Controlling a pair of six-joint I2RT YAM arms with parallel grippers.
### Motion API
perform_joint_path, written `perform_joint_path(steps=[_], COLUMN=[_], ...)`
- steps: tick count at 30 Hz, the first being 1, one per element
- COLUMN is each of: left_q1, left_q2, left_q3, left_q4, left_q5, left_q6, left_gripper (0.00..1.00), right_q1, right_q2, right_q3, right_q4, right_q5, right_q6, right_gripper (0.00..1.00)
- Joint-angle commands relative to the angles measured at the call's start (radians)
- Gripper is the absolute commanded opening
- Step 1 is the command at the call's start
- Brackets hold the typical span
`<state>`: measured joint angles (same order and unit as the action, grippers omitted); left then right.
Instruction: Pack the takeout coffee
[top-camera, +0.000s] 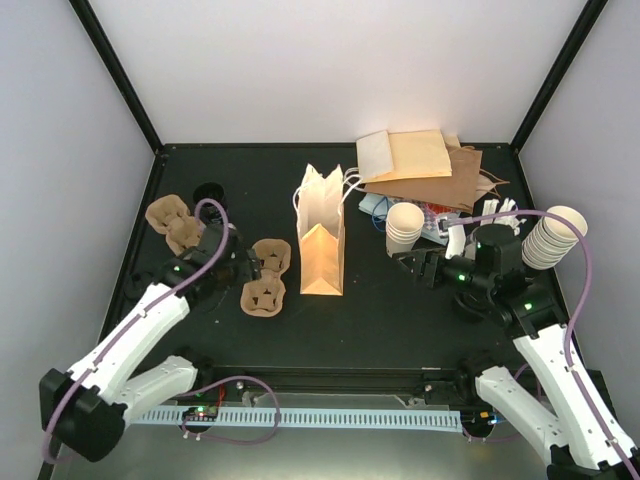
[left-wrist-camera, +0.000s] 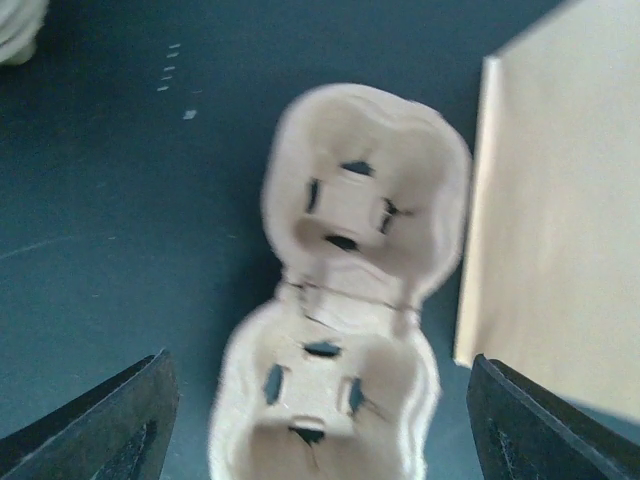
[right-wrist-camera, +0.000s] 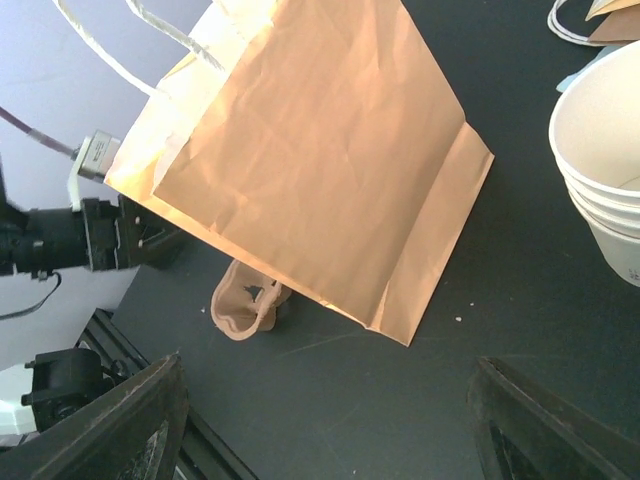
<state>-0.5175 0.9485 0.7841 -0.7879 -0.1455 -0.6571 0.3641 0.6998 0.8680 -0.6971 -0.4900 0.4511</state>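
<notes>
A black round lid (top-camera: 209, 193) shows at the back left of the table; I cannot make out the cup under it. The brown paper bag (top-camera: 322, 240) stands open in the middle, and also shows in the right wrist view (right-wrist-camera: 310, 160). My left gripper (top-camera: 250, 267) is open and empty, its jaws wide above a brown pulp cup tray (left-wrist-camera: 345, 300) just left of the bag (left-wrist-camera: 560, 220). My right gripper (top-camera: 412, 265) is open and empty to the right of the bag, above bare table (right-wrist-camera: 325, 420).
A second pulp tray (top-camera: 172, 222) lies at the back left. Stacks of lidless cream cups stand right of the bag (top-camera: 405, 228) and at the far right (top-camera: 553, 237). Flat paper bags (top-camera: 425, 165) are piled at the back right.
</notes>
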Motion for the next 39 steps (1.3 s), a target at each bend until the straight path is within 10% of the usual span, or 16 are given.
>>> perform_joint_path(steps=[1, 7, 20, 39], left_q1=[0.213, 0.221, 0.07, 0.036], left_q2=[0.049, 0.129, 0.044, 0.25], left_q3=[-0.033, -0.074, -0.064, -0.067], left_q4=[0.092, 0.194, 0.117, 0.226], left_q5=[0.26, 0.446, 0.186, 0.14], left_q6=[0.01, -0.26, -0.95, -1.201], left_gripper=[0.82, 0.83, 0.93, 0.83], right_q1=[0.002, 0.002, 0.002, 0.003], right_q2=[0.01, 0.026, 0.032, 0.034], right_q3=[0.028, 0.054, 0.032, 0.093], right_q4=[-0.01, -0.028, 0.001, -0.066], right_q5=[0.012, 0.036, 0.031, 0.059], right_q6=[-0.01, -0.03, -0.026, -0.09], right_gripper=[0.79, 0.79, 0.79, 0.79])
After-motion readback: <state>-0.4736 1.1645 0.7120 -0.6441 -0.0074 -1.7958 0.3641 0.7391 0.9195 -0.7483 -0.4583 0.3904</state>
